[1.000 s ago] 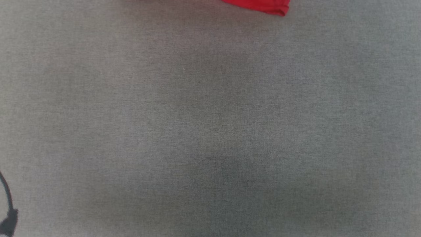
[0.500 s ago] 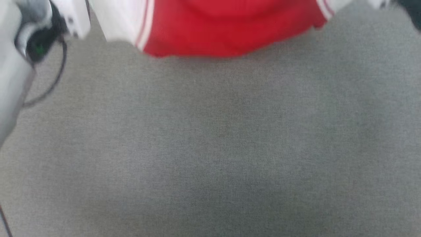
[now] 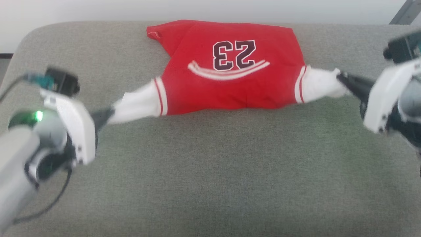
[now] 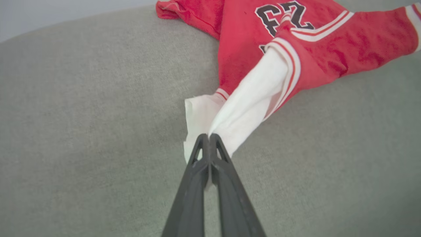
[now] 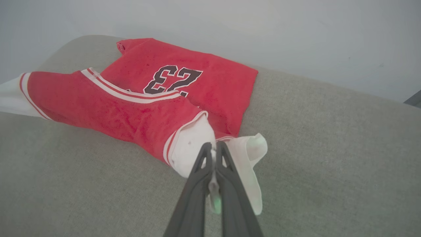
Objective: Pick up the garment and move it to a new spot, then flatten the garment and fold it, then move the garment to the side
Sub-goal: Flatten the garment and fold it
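The left gripper (image 3: 107,114) at eight o'clock and right gripper (image 3: 342,78) at three were closed tight on the garment's (image 3: 230,89) sleeves; uneven pulling might slip one free.

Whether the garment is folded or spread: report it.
Partly folded: the garment has its shoulder part lapped over the body, sleeves stretched outward.

**Three Cameras, One Shared Shirt**

Your head camera looked forward and down over the grey padded surface (image 3: 210,171), with the garment (image 3: 230,89) at 12 o'clock near the far edge. Your left wrist camera sat close behind the left gripper (image 4: 209,135), facing the garment at 1 o'clock. Your right wrist camera sat close behind the right gripper (image 5: 212,144), facing it at 11 o'clock. All three views shared the number 23 (image 3: 234,55).
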